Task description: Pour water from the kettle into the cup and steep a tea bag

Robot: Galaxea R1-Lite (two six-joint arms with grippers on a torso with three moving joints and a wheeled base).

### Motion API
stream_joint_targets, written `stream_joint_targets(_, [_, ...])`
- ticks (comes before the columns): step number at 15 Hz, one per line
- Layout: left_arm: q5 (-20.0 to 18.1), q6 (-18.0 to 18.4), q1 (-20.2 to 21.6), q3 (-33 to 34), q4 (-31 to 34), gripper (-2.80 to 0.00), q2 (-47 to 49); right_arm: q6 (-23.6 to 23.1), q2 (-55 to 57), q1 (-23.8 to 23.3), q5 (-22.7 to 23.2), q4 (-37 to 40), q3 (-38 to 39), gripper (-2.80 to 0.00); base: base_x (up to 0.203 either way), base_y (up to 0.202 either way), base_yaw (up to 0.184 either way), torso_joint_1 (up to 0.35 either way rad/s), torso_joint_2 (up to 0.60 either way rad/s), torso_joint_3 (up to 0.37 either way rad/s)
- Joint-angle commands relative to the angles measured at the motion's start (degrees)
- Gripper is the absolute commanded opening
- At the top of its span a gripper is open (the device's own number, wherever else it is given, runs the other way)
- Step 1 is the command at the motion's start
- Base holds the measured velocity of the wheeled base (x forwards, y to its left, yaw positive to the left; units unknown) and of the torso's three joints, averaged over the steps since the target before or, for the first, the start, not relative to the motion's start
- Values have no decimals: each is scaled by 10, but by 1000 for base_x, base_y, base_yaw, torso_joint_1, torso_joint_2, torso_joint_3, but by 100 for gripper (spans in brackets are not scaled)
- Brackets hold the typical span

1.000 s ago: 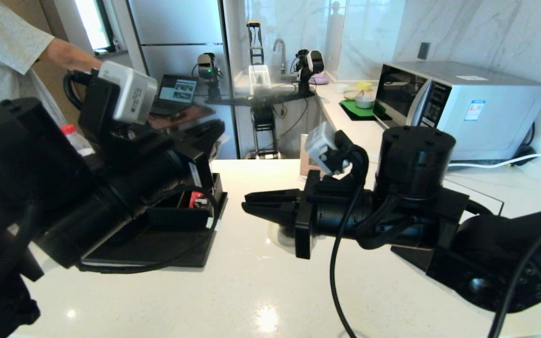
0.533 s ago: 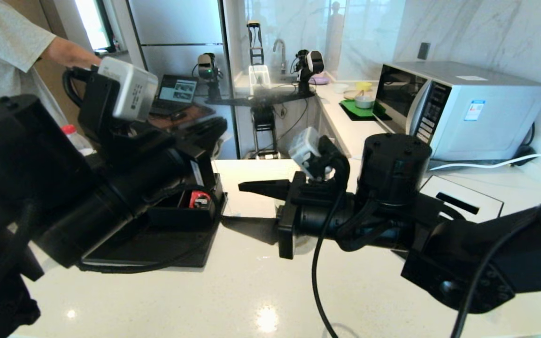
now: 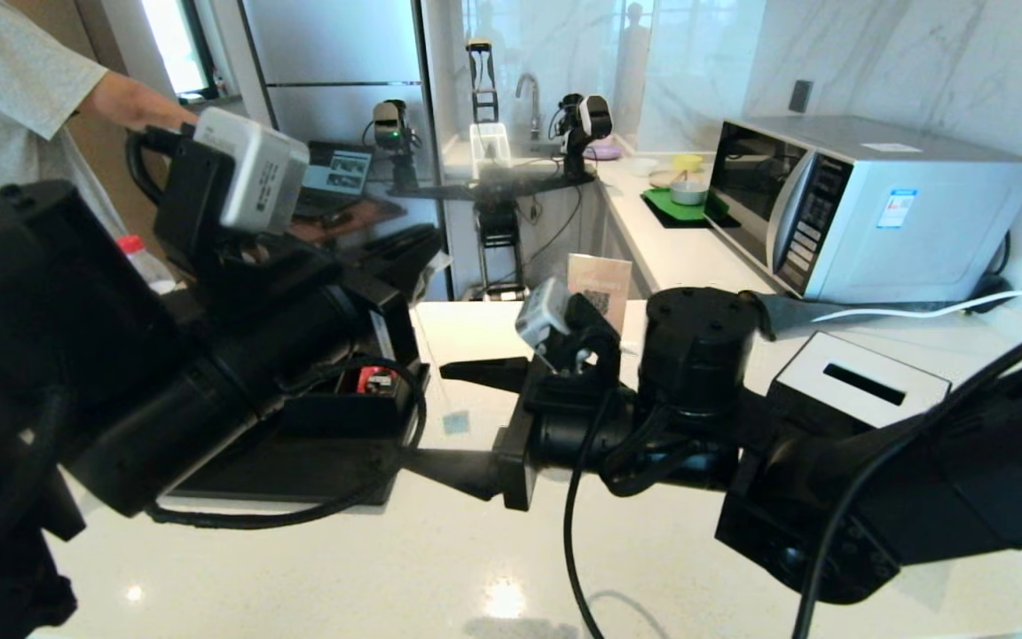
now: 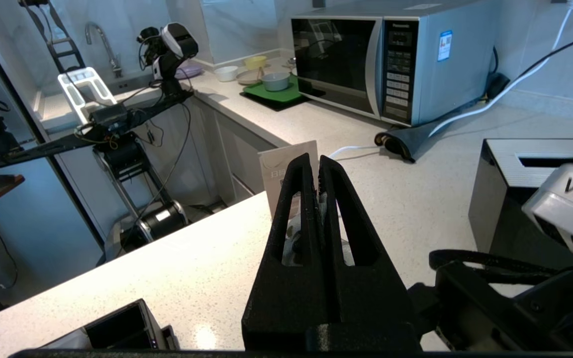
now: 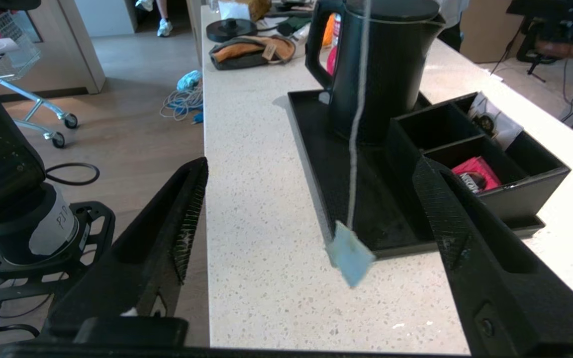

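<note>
Right claw (image 5: 311,166) is released, jaws spread wide and level over the bare middle of the worktop (image 3: 653,568). Nothing is in it. The tea bag (image 5: 348,253) is what matters: its pale square tag hangs in the air right between those two open jaws, touching neither. The thin string (image 5: 358,99) runs straight up from the tag and out of the wrist view, so the long axis is upright and crosses the gap between the jaws.

Left claw (image 4: 315,164) is clenched, raised above the tray and higher than the right one. We see something whitish pinched between its fingers. The string climbs toward it, so we judge it carries the upper end of the tea bag, though the pinch itself is hard to make out.

The kettle (image 5: 381,64) stands beyond the tag on the black tray (image 5: 316,164), lid on, next to a compartment box holding a red packet (image 5: 475,174). The tray sits toward the worktop's left edge.

We find the cup in no view, probably hidden under the arms. Our guess is that the right claw only needs to shut where it is to catch the string or tag. It is the nearer free arm.
</note>
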Motion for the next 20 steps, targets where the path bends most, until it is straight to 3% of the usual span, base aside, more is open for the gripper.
stream_joint_targets(1, [1, 2, -2, 0, -3, -280, 1, 0, 10, 2, 3, -3, -1, 0, 0, 0, 0, 0, 0, 0])
stream_joint_targets(10, [1, 2, -4, 1, -3, -280, 2, -1, 18, 4, 3, -4, 2, 0, 0, 0, 0, 0, 0, 0])
stream_joint_targets(11, [1, 2, -4, 2, -3, -280, 2, 0, 18, 4, 3, -4, 3, -280, 0, 0, 0, 0, 0, 0])
stream_joint_targets(20, [1, 2, -4, 1, -3, -280, 2, 0, 23, 4, 3, -4, 0, -280, 0, 0, 0, 0, 0, 0])
